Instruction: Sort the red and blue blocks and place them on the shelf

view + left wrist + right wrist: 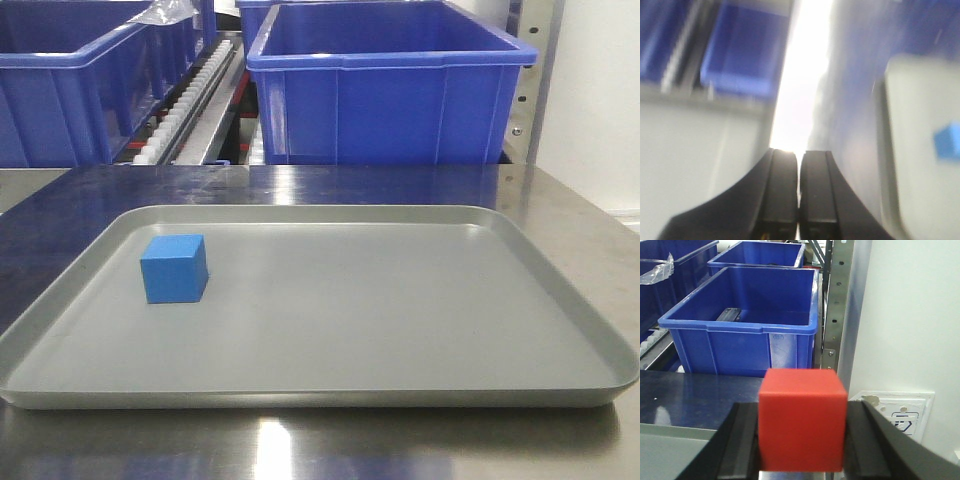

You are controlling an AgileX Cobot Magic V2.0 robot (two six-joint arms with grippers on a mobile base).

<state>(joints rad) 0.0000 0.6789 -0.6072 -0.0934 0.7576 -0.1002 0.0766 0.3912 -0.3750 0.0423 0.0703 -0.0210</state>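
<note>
Blocks: 2 matte plain cubes, equal size. Blue block [175, 268] sits flat on tray [400, 300], left-rear area, nothing touching it. Red block [802, 420] is off the tray, gripped between black fingers [740, 445] of right hand [802, 450], facing shelf [840, 300] upright. Left hand [799, 200]: clenched, pads together, nothing between; view blurred. Tray: 1, shallow, grey, smooth, rounded corners. Table [570, 215]: shiny steel. Shelf: perforated steel post, white rollers [185, 105]. Bins [390, 90]: min. 3, large blue plastic, on shelf behind table.
</note>
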